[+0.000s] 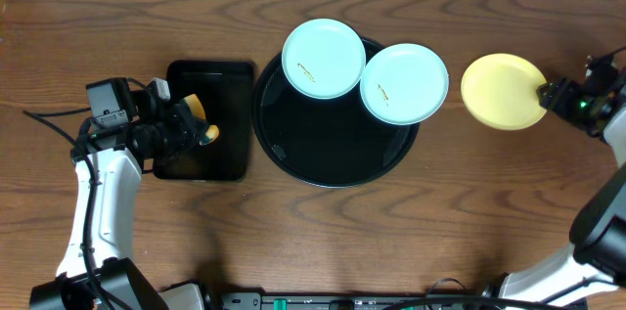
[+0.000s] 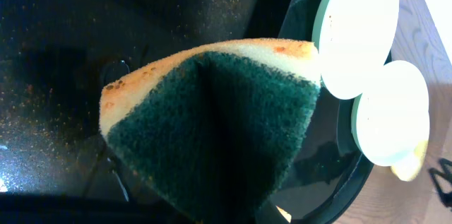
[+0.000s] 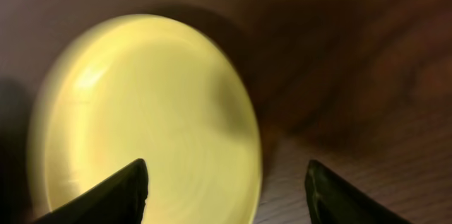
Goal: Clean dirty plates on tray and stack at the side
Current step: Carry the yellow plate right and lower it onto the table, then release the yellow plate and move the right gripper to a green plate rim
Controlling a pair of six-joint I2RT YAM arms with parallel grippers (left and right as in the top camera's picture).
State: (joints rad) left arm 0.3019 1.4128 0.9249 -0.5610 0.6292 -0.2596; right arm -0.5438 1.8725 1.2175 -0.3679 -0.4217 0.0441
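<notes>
Right gripper (image 3: 226,167) jaws apart, yellow plate (image 1: 503,91) lying free on table (image 1: 98,17) beside round tray (image 1: 333,158), probably the stack spot | left gripper (image 1: 199,121) pinching sponge (image 2: 212,118), ready for scrubbing | left blue plate (image 1: 324,58), right blue plate (image 1: 404,82) wait on tray's rim.

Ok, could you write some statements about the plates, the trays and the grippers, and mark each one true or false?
1. The yellow plate lies on the round tray. False: it lies on the table, to the right of that tray.
2. Two mint-blue plates rest on the round tray. True.
3. The left gripper holds a sponge. True.
4. The right gripper is shut on the yellow plate. False: its jaws stand open.
</notes>
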